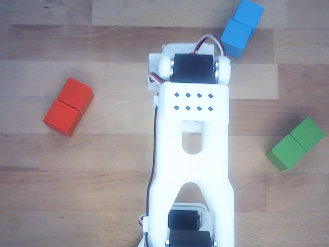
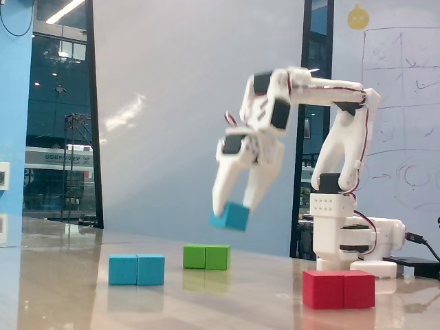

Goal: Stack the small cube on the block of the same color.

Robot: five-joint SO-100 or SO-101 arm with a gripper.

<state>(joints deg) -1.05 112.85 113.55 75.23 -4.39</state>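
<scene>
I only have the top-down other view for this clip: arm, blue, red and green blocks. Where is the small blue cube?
Observer: In the fixed view the hand holds the small cube between its fingers, in the air.
Operator: Above the blue block?
Observer: No. The blue block lies lower left of it on the table.
Operator: Anything stacked yet?
Observer: No. The red block and green block have bare tops too.

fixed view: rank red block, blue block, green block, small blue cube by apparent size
1. red block, though it sits nearest the camera
2. blue block
3. green block, farthest back
4. small blue cube, held in the gripper
</scene>
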